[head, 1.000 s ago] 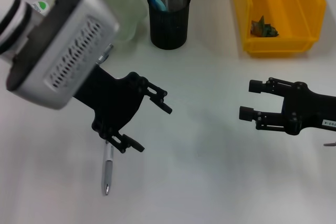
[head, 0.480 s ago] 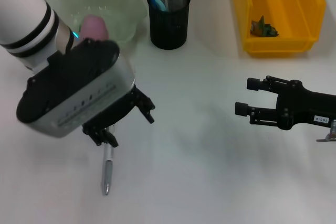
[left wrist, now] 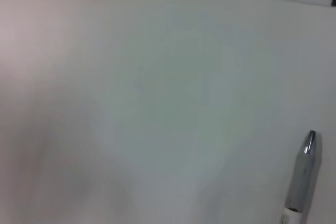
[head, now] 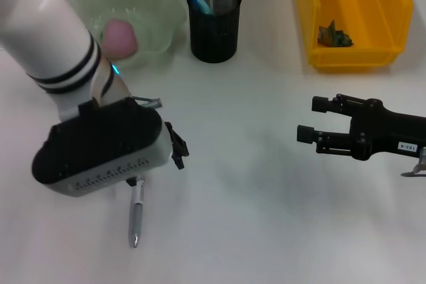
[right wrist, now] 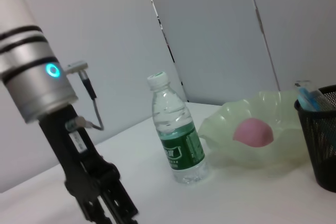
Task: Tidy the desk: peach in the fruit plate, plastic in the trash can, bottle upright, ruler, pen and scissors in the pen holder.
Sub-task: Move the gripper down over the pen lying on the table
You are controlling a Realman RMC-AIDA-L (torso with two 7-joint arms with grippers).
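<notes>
slim silver metal pen (head: 136,214) lies on smooth white desk (head: 253,217).

Head view: steep downward over bench (head: 253,184). Left wrist: close above pen (left wrist: 300,177). Right wrist: low, sideways; shares fruit plate (right wrist: 283,148) with head view.

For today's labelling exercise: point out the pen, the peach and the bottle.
pen (head: 136,214), head view, mid-barrel.
peach (head: 119,37), head view, centre of its top.
bottle (right wrist: 180,145), right wrist view, green label.
</notes>
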